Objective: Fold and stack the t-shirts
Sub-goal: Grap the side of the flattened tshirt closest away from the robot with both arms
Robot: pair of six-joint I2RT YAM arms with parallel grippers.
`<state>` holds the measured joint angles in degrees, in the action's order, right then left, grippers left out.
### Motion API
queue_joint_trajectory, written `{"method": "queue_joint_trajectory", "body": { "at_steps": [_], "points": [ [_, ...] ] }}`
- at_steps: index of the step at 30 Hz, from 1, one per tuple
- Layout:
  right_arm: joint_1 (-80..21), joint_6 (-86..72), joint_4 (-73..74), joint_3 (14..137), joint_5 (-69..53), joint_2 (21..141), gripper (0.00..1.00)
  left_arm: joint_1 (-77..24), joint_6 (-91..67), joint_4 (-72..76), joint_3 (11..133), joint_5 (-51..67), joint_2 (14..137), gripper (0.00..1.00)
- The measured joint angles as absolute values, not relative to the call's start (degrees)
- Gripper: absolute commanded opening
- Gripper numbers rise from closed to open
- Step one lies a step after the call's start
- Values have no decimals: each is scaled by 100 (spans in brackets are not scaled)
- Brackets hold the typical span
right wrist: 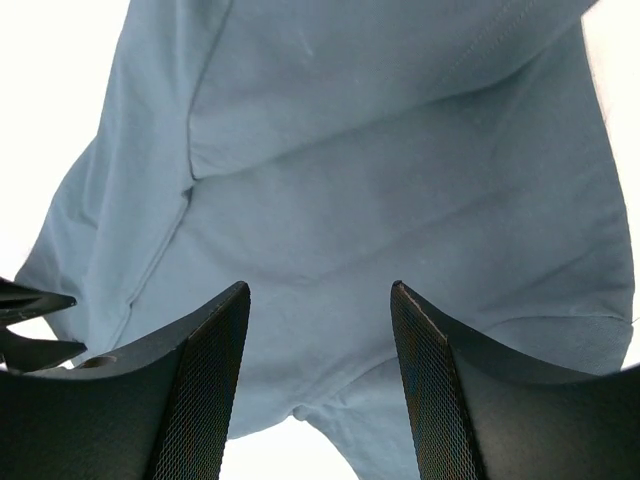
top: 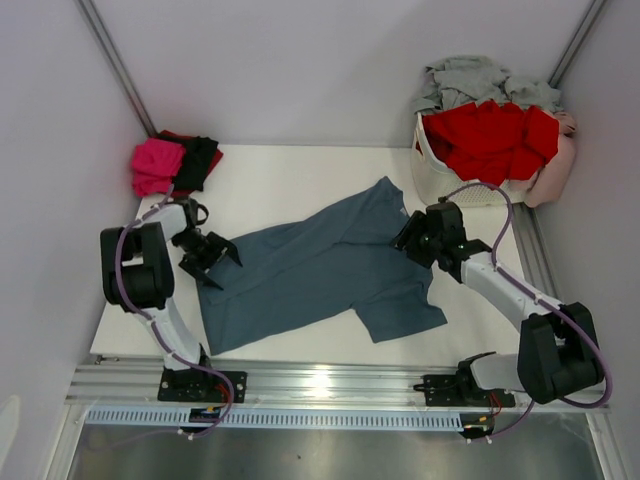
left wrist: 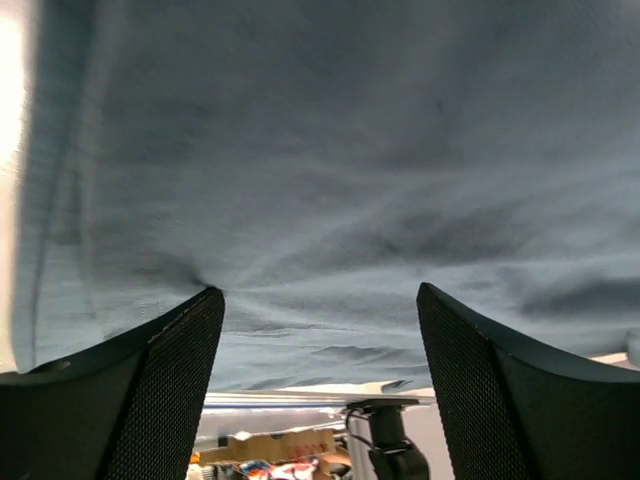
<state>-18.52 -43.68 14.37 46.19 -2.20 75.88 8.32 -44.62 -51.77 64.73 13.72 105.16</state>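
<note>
The left gripper (left wrist: pixel 320 292) is seen with its jaws wide apart and nothing between them. Blue-grey cloth fills the view beyond the tips, and a small pucker is gathered just by one finger (left wrist: pixel 170 350). The right gripper (right wrist: pixel 318 288) is likewise spread open and empty, poised over the cloth where a seam and a fold are visible.

Between the two, the blue-grey t-shirt (top: pixel 320 265) is laid slantwise on the table (top: pixel 290 180). Its hem end is by the left gripper and its neck end by the right, with one sleeve spread toward the near edge and the body rumpled rather than flat.

The step in hand is judged to be the flattening of this shirt before its first fold. It would be done well if each end were pinched close to a corner, the jaws being lowered fully to the table first. Both ends should then be drawn apart evenly, so that wrinkles are pulled out and not dragged into ridges.

Farther out, a pink shirt (top: pixel 157 165) and a black shirt (top: pixel 200 160) are heaped at the far left corner. A red shirt (top: pixel 490 140) and a pale grey shirt (top: pixel 470 80) are piled in the basket (top: pixel 440 175) at the far right, well apart from the work
</note>
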Motion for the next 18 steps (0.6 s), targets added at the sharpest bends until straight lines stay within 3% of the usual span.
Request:
{"method": "queue_joint_trajectory", "body": {
  "at_steps": [7,11,13,15,18],
  "points": [
    [-1868,-4338,1400,4580,-174,7393,63,1061,-4407,-5516,7306,1339,11163,72],
    [-1879,-4338,1393,4578,-137,7247,63,1066,-4329,-5795,7769,1243,11518,25],
    [-1881,-4338,1385,4578,-119,7157,63,1066,-4248,-5846,7968,1243,11644,18],
    [-1881,-4335,1382,4578,-49,7087,63,1066,-4206,-5870,8090,1256,11716,3],
    [-1881,-4333,1382,4578,12,7006,63,1063,-4150,-5975,8287,1253,11841,1]
  ]
}}
